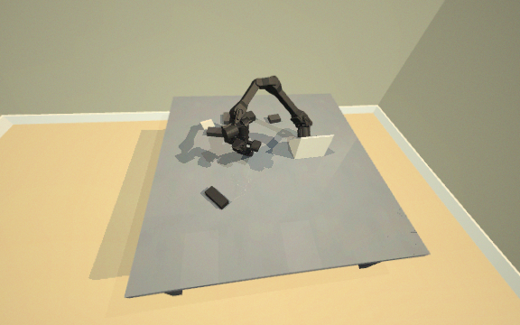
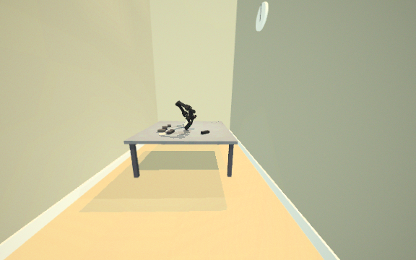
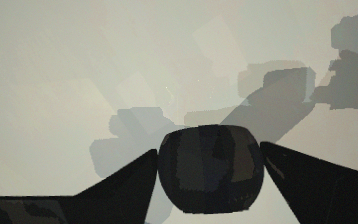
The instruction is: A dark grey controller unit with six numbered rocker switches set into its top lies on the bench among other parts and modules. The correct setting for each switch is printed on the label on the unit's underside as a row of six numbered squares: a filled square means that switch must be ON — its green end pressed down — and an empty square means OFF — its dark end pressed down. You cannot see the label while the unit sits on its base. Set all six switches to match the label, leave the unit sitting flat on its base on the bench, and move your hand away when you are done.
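Note:
The dark controller unit (image 3: 210, 172) (image 2: 188, 126) is between my fingertips. In the wrist view it fills the gap and meets both tips, with a dark, blotchy face toward the camera. In the exterior view it hangs tilted above the bench (image 2: 146, 139) (image 1: 332, 217). My gripper (image 3: 207, 151) is shut on the unit. In the top view the arm's parts crowd around it, and the unit is hard to tell from the gripper. No switch positions or label squares can be read in any view.
A dark oblong box (image 1: 217, 198) (image 2: 205, 132) lies nearer the top view. A white panel (image 1: 314, 146) leans by the arm's base. A dark block (image 1: 215, 131) (image 2: 170, 131), a white card (image 1: 207, 124) and a small dark block (image 1: 273, 118) lie farther back.

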Controlling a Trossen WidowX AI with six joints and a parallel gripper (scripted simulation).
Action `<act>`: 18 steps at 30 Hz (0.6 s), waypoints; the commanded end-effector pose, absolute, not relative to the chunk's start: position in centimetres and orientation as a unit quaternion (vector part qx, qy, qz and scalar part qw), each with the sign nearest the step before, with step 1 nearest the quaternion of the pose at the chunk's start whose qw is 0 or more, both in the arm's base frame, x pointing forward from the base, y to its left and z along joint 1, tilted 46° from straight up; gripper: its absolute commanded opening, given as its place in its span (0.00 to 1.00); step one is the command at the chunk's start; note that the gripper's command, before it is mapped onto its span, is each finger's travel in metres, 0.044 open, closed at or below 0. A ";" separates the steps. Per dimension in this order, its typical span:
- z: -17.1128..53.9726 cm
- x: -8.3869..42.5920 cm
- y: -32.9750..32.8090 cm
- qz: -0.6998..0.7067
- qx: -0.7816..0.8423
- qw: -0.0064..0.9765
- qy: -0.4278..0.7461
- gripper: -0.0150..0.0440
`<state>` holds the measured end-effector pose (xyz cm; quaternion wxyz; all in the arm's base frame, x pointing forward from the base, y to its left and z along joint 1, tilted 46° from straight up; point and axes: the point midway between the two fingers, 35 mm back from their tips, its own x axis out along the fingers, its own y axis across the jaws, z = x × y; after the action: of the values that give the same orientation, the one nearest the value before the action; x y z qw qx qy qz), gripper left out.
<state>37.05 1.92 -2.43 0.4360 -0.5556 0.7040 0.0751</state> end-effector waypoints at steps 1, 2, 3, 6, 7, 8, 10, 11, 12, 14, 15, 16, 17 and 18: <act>-2.9 37.0 1.5 0.075 -0.552 0.432 0.709 0.83; -3.0 37.0 1.5 0.075 -0.552 0.432 0.709 0.83; -3.1 37.1 1.5 0.075 -0.552 0.432 0.709 0.83; -3.3 37.2 1.5 0.075 -0.552 0.432 0.709 0.83; -3.3 37.2 1.5 0.075 -0.552 0.432 0.709 0.83; -3.4 37.2 1.5 0.075 -0.552 0.432 0.709 0.83; -3.6 37.3 1.5 0.075 -0.552 0.432 0.709 0.83; -3.6 37.3 1.5 0.075 -0.552 0.432 0.709 0.83; -3.7 37.4 1.5 0.075 -0.552 0.432 0.709 0.83; -3.9 37.4 1.5 0.075 -0.552 0.432 0.709 0.83; -3.9 37.4 1.5 0.075 -0.552 0.432 0.709 0.83; -4.0 37.5 1.5 0.075 -0.552 0.432 0.709 0.83; -4.1 37.5 1.5 0.075 -0.552 0.432 0.709 0.83; -4.2 37.5 1.5 0.075 -0.552 0.432 0.709 0.83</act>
<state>37.60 1.96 -3.81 0.4367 -0.5552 0.7038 0.0754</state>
